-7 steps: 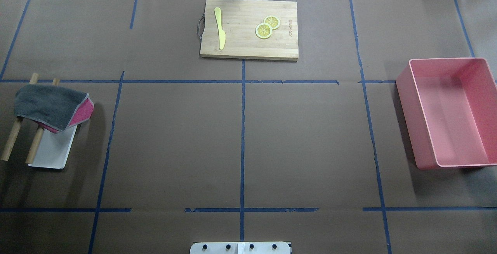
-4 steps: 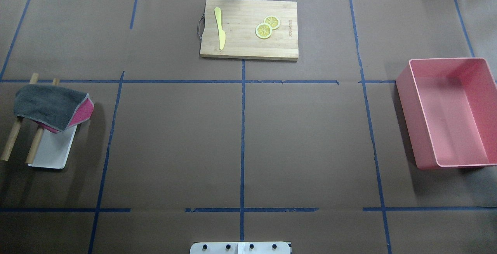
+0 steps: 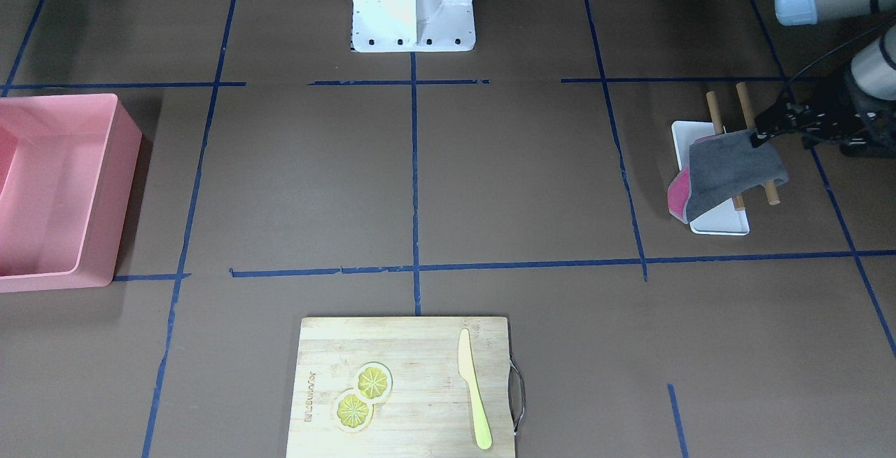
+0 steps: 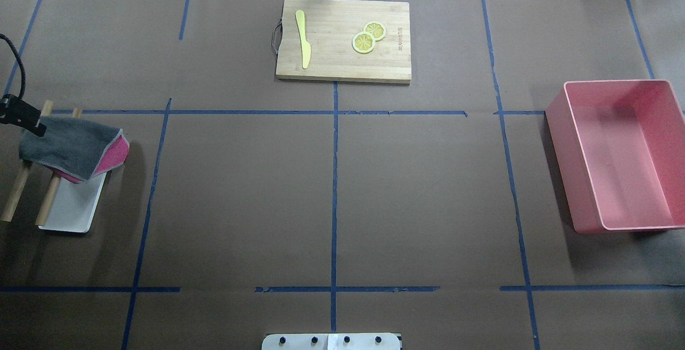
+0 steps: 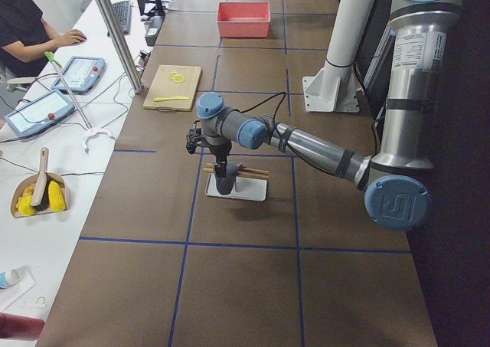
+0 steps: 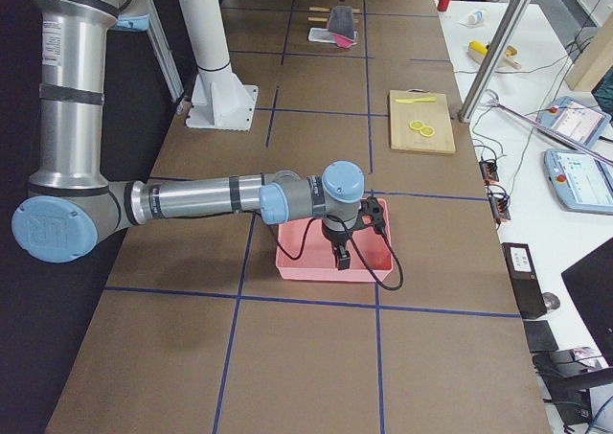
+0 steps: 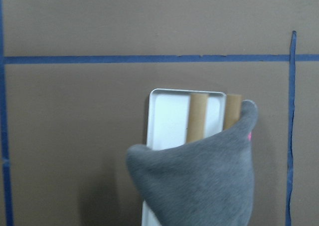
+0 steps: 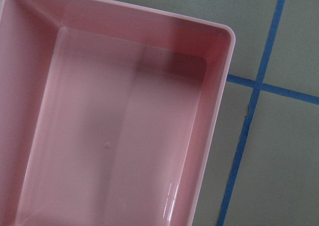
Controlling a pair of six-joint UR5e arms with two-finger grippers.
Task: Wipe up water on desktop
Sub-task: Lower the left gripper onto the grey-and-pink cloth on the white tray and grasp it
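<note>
"Where's the cloth (image 4: 67, 146)?"

"At 9 o'clock on the desktop (image 4: 241, 189), over rods (image 4: 13, 197). The left gripper (image 4: 32, 122) touches its 10 o'clock corner."

"Jaws?"

"Can't tell, either arm. The right gripper (image 6: 341, 259) hangs far off, over the bin (image 4: 567, 179)."

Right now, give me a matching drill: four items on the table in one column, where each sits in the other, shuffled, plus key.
1. cloth
2. knife
3. lemon slices
4. pink tub

A. on the cutting board, lying by itself
B. straight on the desktop
C. draped over two wooden rods above a white tray
D. on the cutting board, overlapping each other

Pairs: 1-C, 2-A, 3-D, 4-B
</note>
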